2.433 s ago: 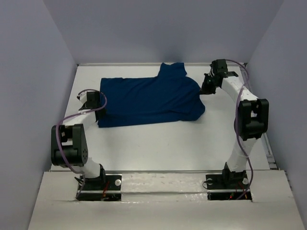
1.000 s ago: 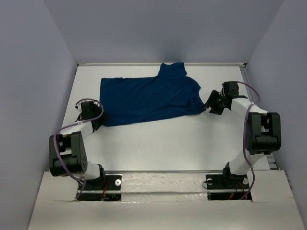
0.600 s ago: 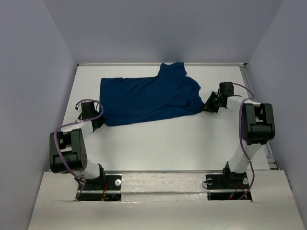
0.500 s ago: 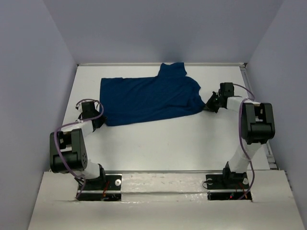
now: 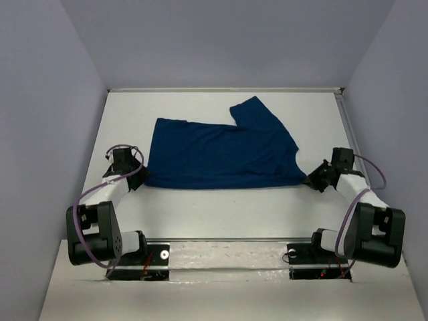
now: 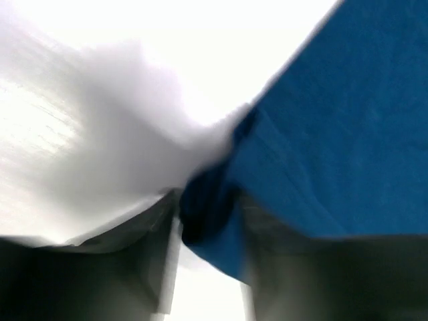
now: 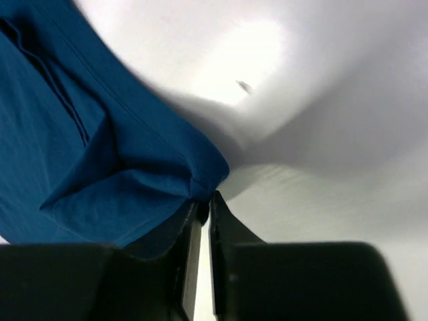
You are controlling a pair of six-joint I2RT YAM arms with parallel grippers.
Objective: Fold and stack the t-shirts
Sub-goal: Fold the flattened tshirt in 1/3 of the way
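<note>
The left gripper [image 6: 207, 224] is opening at the near-left corner of the navy t-shirt [image 5: 224, 150], with cloth bunched in its jaws. The right gripper [image 7: 202, 200] pinches the near-right corner, jaws nearly together on the cloth. Between them the shirt lies folded flat across the middle of the table [image 5: 221, 214], one sleeve [image 5: 257, 114] pointing far right, no print showing. I'd call this straightening after the lengthwise fold. Next, both grippers likely need to let go of the corners and leave the shirt lying.
</note>
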